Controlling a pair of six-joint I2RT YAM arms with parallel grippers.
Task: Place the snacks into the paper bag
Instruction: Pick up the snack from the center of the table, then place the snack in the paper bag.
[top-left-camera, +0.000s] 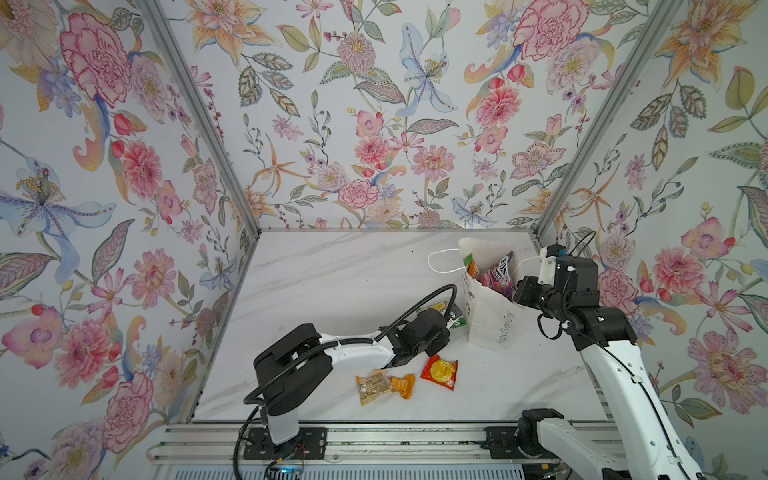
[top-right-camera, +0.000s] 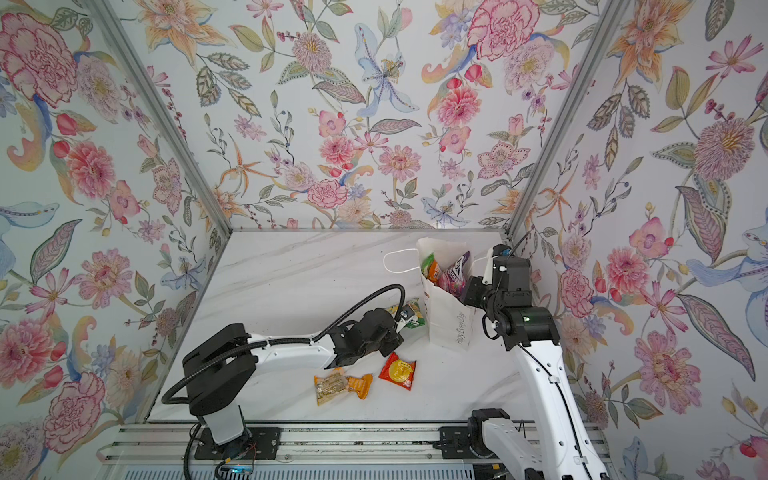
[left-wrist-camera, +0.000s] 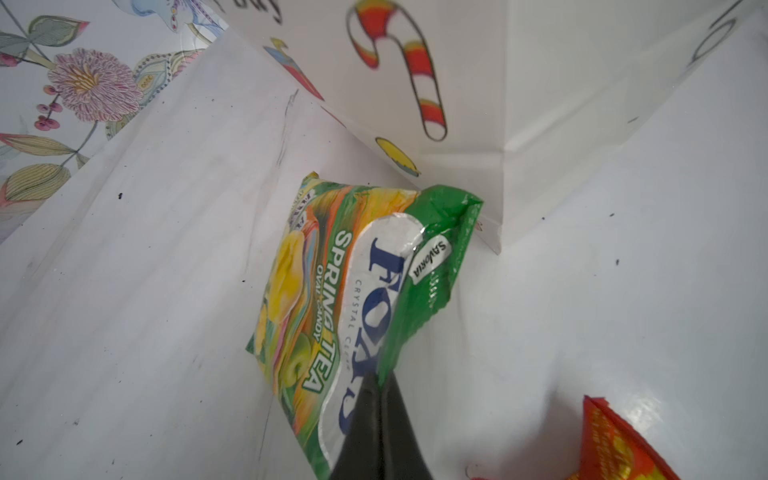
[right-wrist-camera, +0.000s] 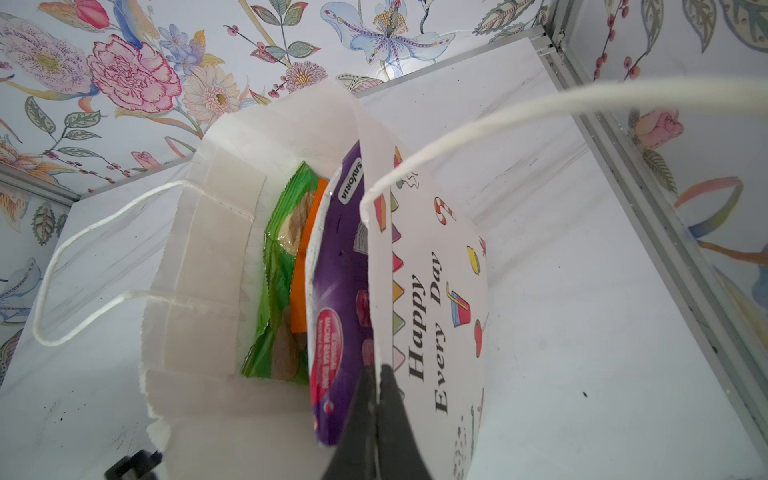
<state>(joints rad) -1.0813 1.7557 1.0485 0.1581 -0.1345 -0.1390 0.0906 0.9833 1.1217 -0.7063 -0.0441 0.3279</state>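
The white paper bag (top-left-camera: 492, 320) (top-right-camera: 451, 324) stands at the back right of the marble table, mouth open. Inside it I see a green chips bag (right-wrist-camera: 278, 270), an orange packet (right-wrist-camera: 300, 274) and a purple FOX'S bag (right-wrist-camera: 340, 270) (top-left-camera: 498, 270). My right gripper (right-wrist-camera: 379, 374) (top-left-camera: 519, 286) is shut on the bag's near rim wall. Beside the bag's left foot, my left gripper (left-wrist-camera: 380, 382) (top-right-camera: 405, 320) is shut on the edge of a green FOX'S candy bag (left-wrist-camera: 332, 299) (top-left-camera: 456, 323). An orange-wrapped bar pack (top-left-camera: 384, 386) and a red-orange sachet (top-left-camera: 439, 372) (left-wrist-camera: 615, 449) lie on the table in front.
One white cord handle (top-left-camera: 440, 259) hangs off the bag to the left; the other cord handle (right-wrist-camera: 519, 116) arcs over my right gripper. Floral walls (top-left-camera: 124, 249) close in three sides. An aluminium rail (top-left-camera: 395, 444) carries both arm bases along the front edge.
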